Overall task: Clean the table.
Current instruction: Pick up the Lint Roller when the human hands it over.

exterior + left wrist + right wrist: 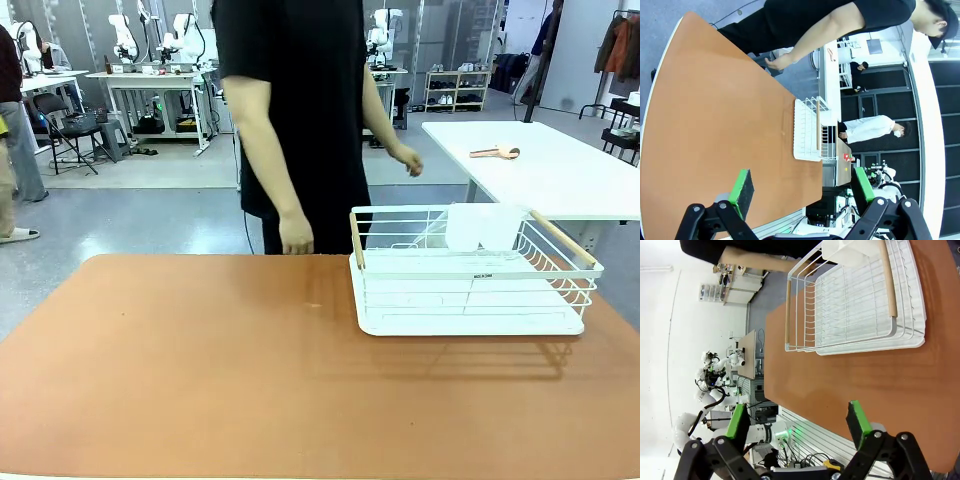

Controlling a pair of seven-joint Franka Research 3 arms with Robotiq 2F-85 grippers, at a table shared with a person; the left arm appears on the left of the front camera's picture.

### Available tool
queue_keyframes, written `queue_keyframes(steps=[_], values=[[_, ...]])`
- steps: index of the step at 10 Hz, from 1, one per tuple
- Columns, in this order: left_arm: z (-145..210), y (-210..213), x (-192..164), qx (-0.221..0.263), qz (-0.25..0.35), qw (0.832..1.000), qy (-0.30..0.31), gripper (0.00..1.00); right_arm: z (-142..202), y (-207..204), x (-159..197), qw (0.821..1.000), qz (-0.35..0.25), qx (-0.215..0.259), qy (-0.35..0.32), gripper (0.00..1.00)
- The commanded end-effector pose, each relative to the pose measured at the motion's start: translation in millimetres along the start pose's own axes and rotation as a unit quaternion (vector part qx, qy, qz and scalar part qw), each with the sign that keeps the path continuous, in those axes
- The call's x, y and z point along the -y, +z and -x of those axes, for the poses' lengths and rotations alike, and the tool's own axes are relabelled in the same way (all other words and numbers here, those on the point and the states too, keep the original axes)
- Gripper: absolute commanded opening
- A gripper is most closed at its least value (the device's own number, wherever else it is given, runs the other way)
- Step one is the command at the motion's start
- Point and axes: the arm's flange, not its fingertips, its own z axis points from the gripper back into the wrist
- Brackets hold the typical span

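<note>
- Reddish-brown matte table (pixel 200 370), front view: spans the lower half of the frame from side to side, its far edge curving across the middle.
- Front view, centre right: white wire rack (pixel 470 275) standing on the table on a white tray base, with a wooden handle (pixel 565 238) along its right rim and another at its left end.
- Front view, upper centre: person (pixel 295 100) in a black top at the table's far edge. One hand (pixel 296 235) hangs just above that edge, and the other hangs further back, apart from the rack.
- Front view, upper right: white table (pixel 540 165) behind the rack, with a small pinkish-tan handled item (pixel 495 152) lying on it. Its kind cannot be told.
- Left wrist view, bottom edge: left gripper (pixel 803 186), green pads set wide apart and holding nothing. The table runs from upper left to lower centre, with the rack at centre near its edge.
- Right wrist view, bottom edge: right gripper (pixel 796 421), fingers spread wide and holding nothing. The table fills the right side, with the rack on it at upper centre, apart from the pads.
</note>
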Motion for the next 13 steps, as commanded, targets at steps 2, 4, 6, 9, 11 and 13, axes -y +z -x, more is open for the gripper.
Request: queue_keyframes(steps=[2,4,6,9,11,13], values=[[2.1,1.6,0.1,0.005,0.013,1.0,-0.01,1.0,2.0,-0.6,-3.3,1.0,-0.01,0.005,0.0,1.0],[2.1,1.6,0.1,0.005,0.013,1.0,-0.01,1.0,2.0,-0.6,-3.3,1.0,-0.01,0.005,0.0,1.0],[2.1,1.6,0.1,0.005,0.013,1.0,-0.01,1.0,2.0,-0.6,-3.3,1.0,-0.01,0.005,0.0,1.0],[2.1,1.6,0.1,0.005,0.013,1.0,-0.01,1.0,2.0,-0.6,-3.3,1.0,-0.01,0.005,0.0,1.0],[2.1,1.6,0.1,0.005,0.013,1.0,-0.01,1.0,2.0,-0.6,-3.3,1.0,-0.01,0.005,0.0,1.0],[2.1,1.6,0.1,0.005,0.013,1.0,-0.01,1.0,2.0,-0.6,-3.3,1.0,-0.01,0.005,0.0,1.0]])
